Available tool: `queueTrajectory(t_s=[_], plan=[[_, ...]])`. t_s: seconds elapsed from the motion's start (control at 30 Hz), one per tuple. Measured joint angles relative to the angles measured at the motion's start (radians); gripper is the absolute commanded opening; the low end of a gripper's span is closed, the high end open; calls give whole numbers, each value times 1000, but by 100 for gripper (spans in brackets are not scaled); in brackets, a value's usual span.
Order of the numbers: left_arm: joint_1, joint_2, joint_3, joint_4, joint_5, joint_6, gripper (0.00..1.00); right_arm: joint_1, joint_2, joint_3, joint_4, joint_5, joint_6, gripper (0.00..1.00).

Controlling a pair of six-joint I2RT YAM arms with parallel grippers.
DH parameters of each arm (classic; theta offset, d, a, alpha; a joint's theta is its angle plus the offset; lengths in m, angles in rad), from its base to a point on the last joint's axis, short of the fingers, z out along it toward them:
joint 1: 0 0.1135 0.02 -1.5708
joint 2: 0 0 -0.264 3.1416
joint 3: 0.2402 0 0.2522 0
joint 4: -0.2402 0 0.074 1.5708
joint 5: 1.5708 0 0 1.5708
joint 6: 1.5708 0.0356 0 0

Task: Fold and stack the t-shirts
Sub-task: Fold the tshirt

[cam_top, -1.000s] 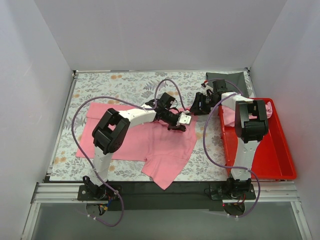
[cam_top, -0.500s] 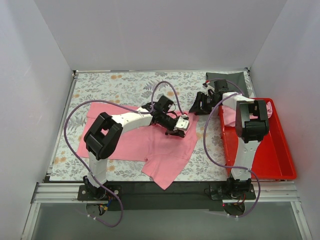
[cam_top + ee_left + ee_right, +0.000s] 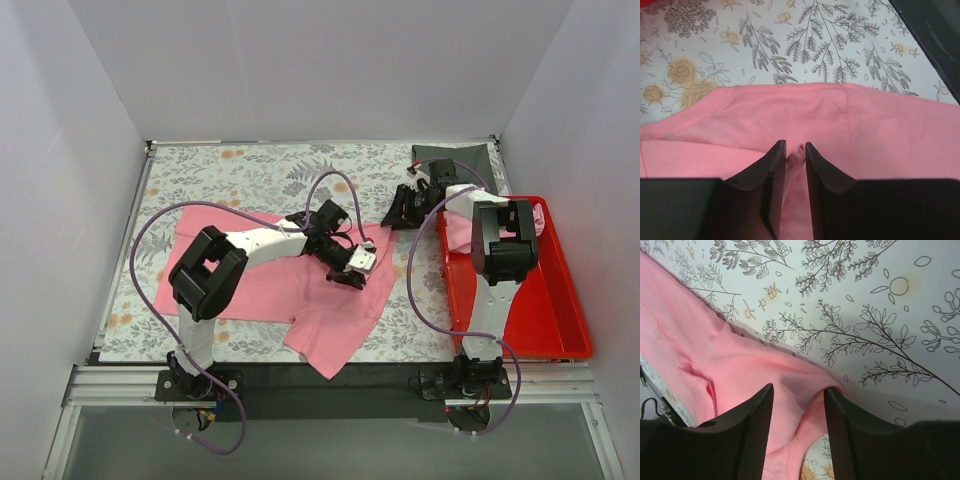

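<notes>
One thin, rumpled pink t-shirt (image 3: pixel 270 292) sits pinched in the left pincer (image 3: pixel 795 146).

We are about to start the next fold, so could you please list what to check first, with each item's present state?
1. Left gripper pinching the t-shirt: ok, fabric sits between its nearly closed fingers.
2. Right gripper gripping the t-shirt: not ok, jaws open astride its edge.
3. Whole t-shirt on the floral cloth: not ok, its near corner overhangs.
4. Spare shirt waiting in the red bin: ok.
5. Fabric wrinkle-free under the arms: not ok, it is rumpled.
</notes>
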Motion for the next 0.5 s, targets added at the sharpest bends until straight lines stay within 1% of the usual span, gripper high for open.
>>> queueTrajectory(t_s=[0.03, 0.07, 0.13, 0.23, 0.27, 0.3, 0.37, 0.5], plan=[[0, 0, -4, -8, 0, 5, 31, 0, 0, 0, 0, 5, -1, 45], [-1, 0, -8, -17, -1, 4, 31, 0, 1, 0, 0, 8, 0, 35], [-3, 0, -10, -34, -2, -6, 30, -2, 5, 0, 0, 16, -3, 29], [1, -16, -11, -42, 5, -38, 29, -5, 13, 0, 0, 31, -3, 15], [8, -26, -11, -43, 13, -63, 29, -6, 14, 0, -1, 35, -5, 8], [14, -35, -10, -44, 23, -85, 29, -6, 14, 0, -1, 37, -6, 4], [47, -52, -2, -44, 42, -148, 30, -6, 14, 0, -1, 41, -6, 1], [169, -57, 35, -16, 43, -289, 31, -6, 14, 0, -2, 41, -10, 1]])
